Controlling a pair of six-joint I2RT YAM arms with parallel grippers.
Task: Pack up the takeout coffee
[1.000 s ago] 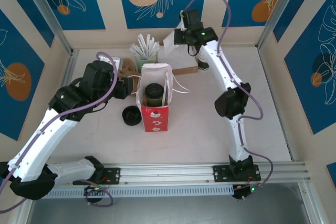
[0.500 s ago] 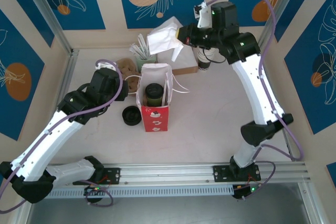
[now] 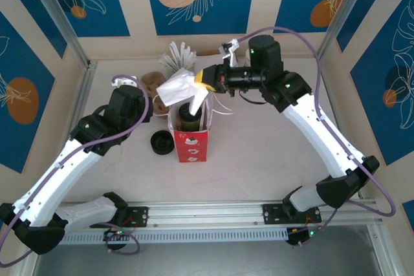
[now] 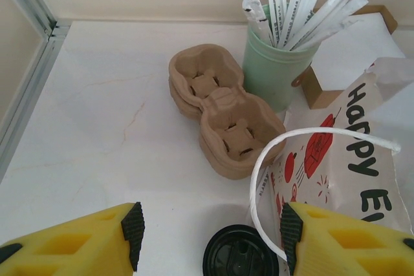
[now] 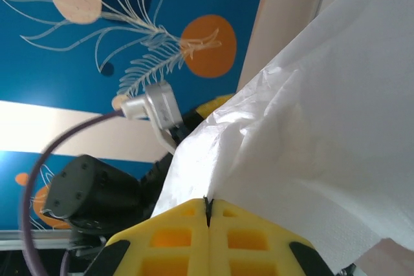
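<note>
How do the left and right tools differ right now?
Left tool is open and empty; right tool is shut on a white napkin. Left tool is held high beside the red bag; right tool hangs near the bag's open top. Both have yellow fingers.

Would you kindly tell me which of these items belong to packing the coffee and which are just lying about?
Job: takeout coffee inside red paper bag; white napkin held by right gripper.
Lying about: loose black lid; pulp cup carriers; green cup of wrapped straws.
</note>
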